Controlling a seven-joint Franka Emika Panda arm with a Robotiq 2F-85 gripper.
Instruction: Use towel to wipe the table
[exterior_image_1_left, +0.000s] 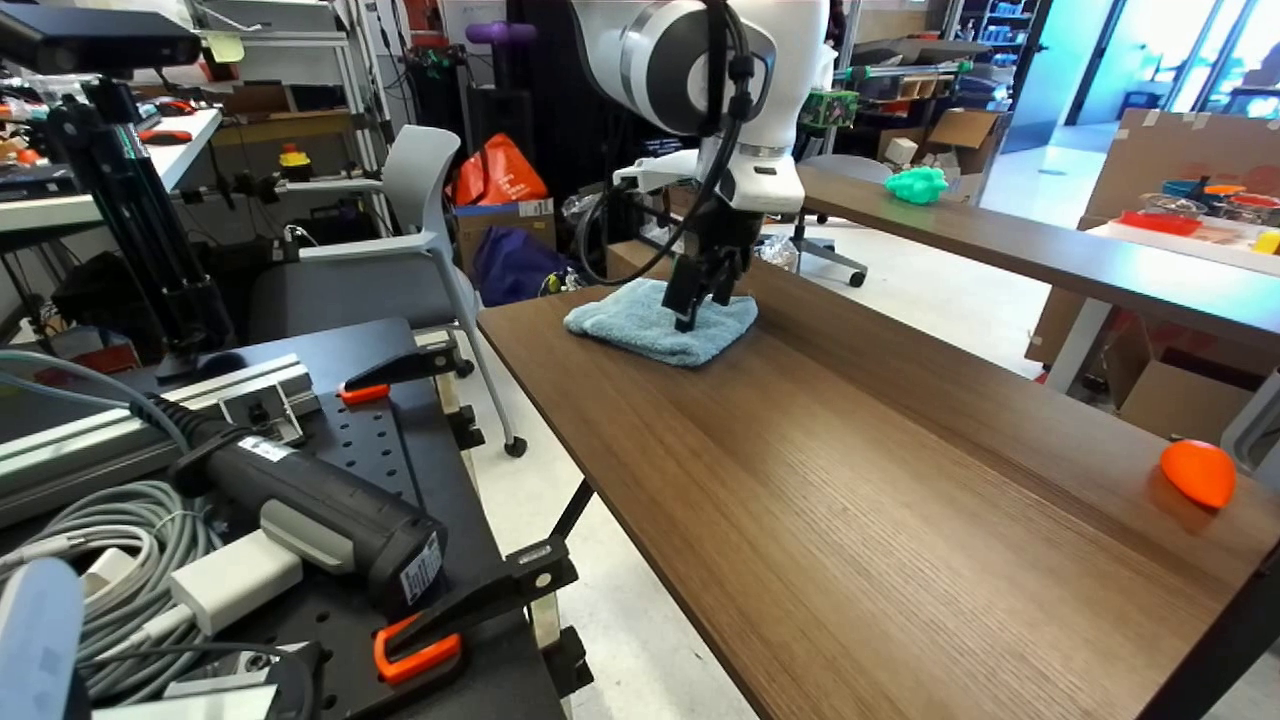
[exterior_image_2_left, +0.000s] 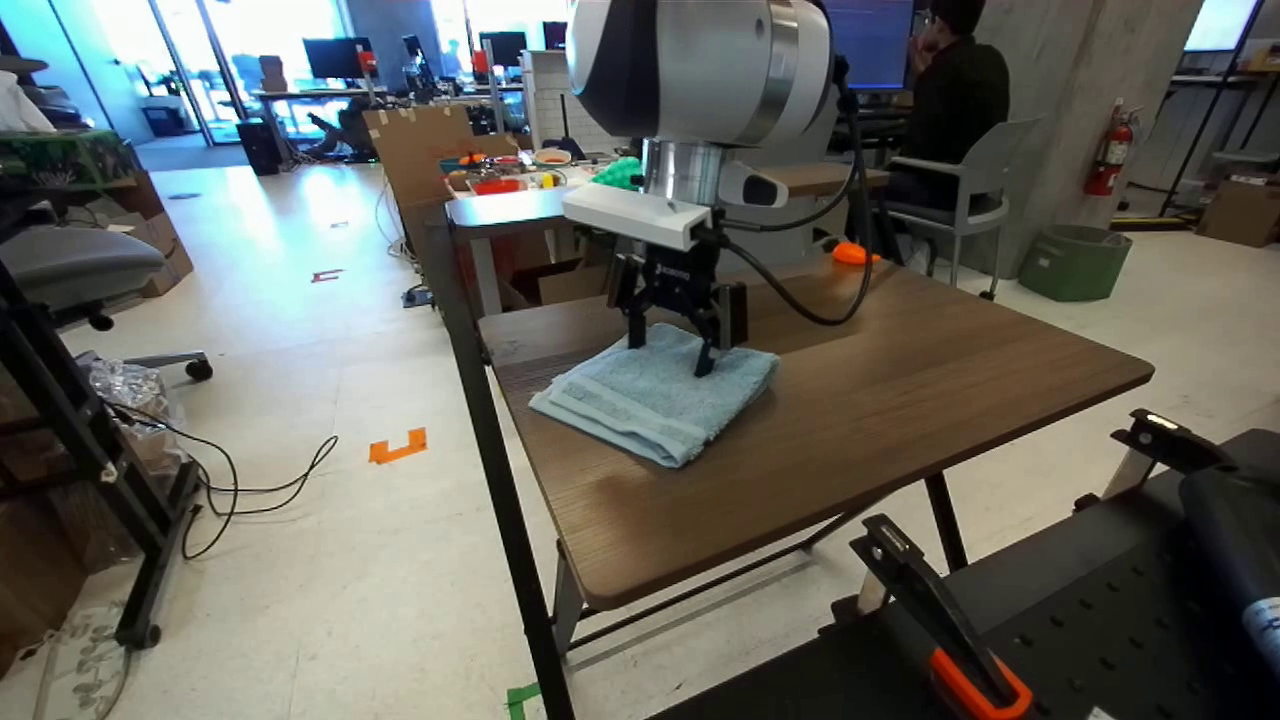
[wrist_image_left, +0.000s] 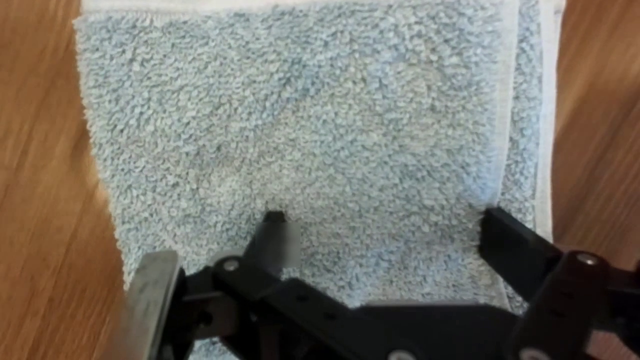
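Towel (exterior_image_1_left: 625, 320): folded, far end of table (exterior_image_1_left: 850, 480), ext. view
Gripper (exterior_image_2_left: 671, 358): spread wide, nothing pinched
Wipe: prob. all to do

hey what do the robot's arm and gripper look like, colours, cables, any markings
The arm is white with dark grey panels and silvery bands. Black cables run beside it, and a white bar-shaped housing sits above the gripper. That is black, with two jointed fingers, silvery screws and small pale lettering.

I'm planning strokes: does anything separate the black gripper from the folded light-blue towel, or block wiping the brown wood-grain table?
Nothing visible separates the gripper and towel. On the table, a rounded orange object could obstruct the end opposite the towel.
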